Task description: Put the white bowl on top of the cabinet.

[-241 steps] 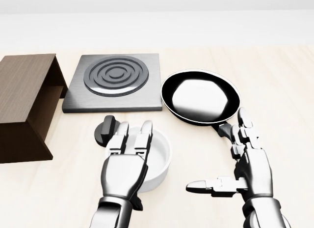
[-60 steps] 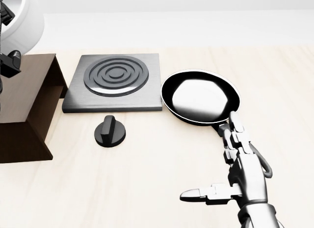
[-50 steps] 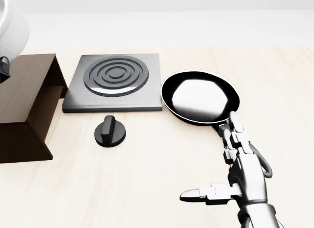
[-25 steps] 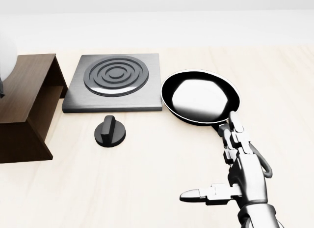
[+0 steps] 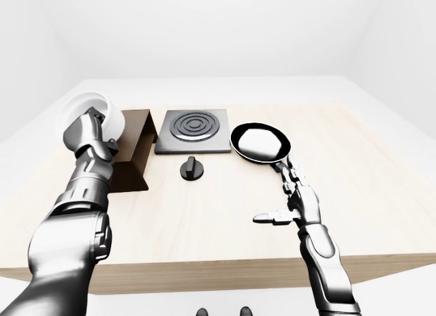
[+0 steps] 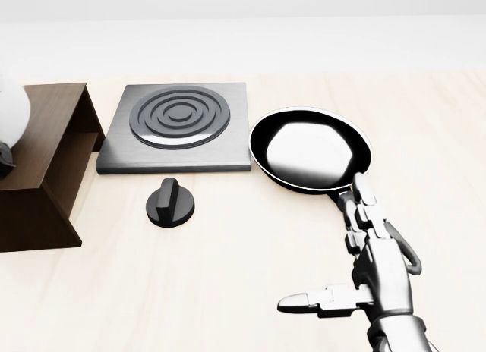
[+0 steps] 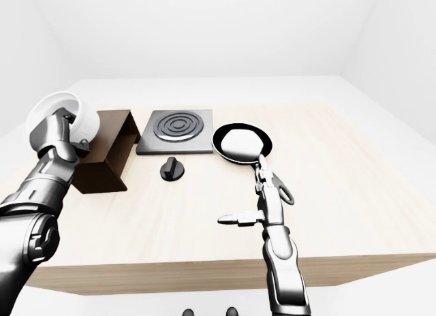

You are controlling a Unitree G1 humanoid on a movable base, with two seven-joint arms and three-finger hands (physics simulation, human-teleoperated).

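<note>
The left hand [image 5: 92,129] grips the white bowl [image 5: 85,112] by its rim and wall, tipped on its side, above the dark cabinet [image 5: 133,152] just below the hand. The bowl looks rigid, glossy and likely slippery, so a rim pinch suits it. The right hand [image 6: 364,249] hovers unclenched over the surface [image 6: 228,276], empty.

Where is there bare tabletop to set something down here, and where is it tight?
Bare wood lies to the view's right of the frying pan and along the bottom below the knob. It is crowded in the row of cabinet, burner plate and pan, where the right hand hovers by the pan's handle.
</note>
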